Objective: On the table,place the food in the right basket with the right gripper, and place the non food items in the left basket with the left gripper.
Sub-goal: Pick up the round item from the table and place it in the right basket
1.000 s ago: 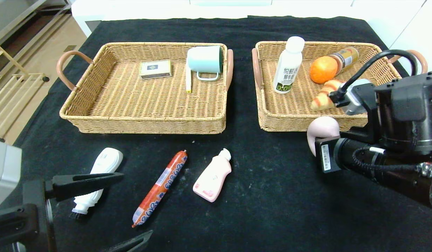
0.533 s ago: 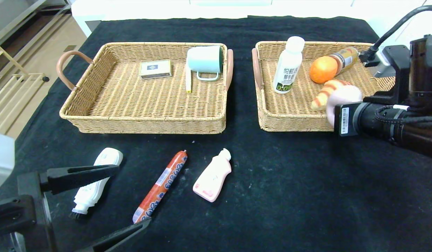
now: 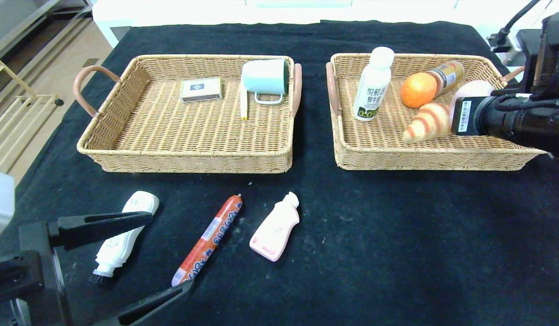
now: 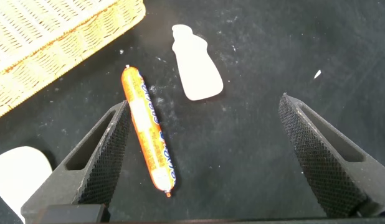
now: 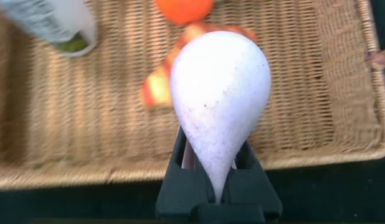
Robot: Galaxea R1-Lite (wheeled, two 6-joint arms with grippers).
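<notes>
The open left gripper [image 3: 148, 258] hovers near-left, idle. Far right, the right gripper [image 5: 217, 171] clamps a pale pink teardrop-shaped food piece [image 5: 218, 102], held directly above the right wicker basket [image 3: 424, 158], so release means dropping straight down.

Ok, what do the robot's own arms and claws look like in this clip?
Both are black. The left claw has two long tapering fingers with cross-hatched inner pads. The right arm ends in a cylindrical wrist bearing a white barcode sticker, with a black cable looping above; its right claw is black too.
</notes>
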